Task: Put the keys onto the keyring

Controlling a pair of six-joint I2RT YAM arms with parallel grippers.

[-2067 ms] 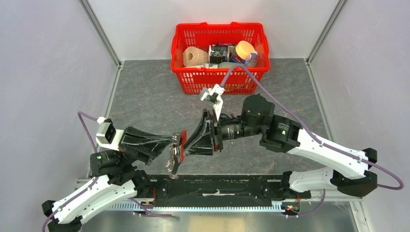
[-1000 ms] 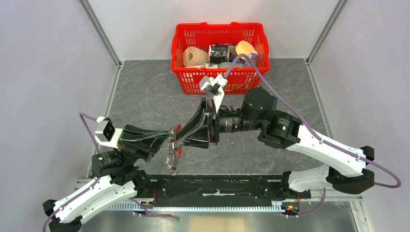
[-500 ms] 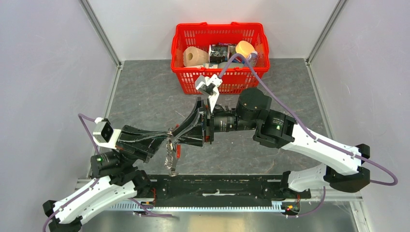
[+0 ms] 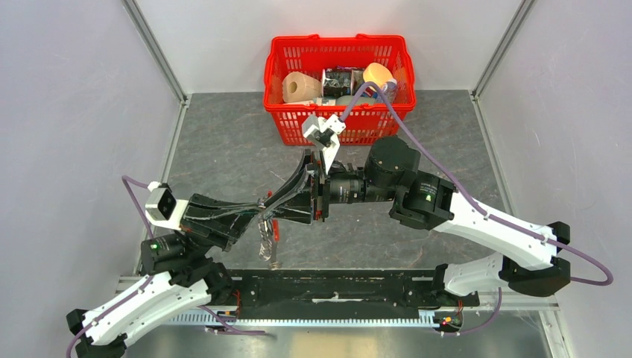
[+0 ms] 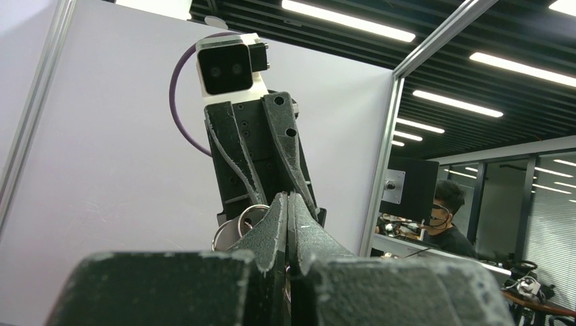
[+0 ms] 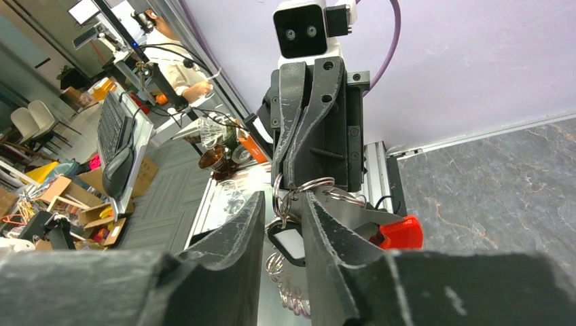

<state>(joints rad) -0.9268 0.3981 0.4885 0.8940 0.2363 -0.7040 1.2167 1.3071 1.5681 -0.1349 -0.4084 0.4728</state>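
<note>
Grey walled cell
Marbled grey worktop, pale walls, metal frame posts, ceiling strip lights.

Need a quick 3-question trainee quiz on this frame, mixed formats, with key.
1. True or false: the basket is empty.
2. The left gripper is: A) open wide, B) shut on the keyring, C) out of view.
3. What colour is the keyring's strap?
Key: 1 false, it holds several things; 2 B; 3 red.
</note>
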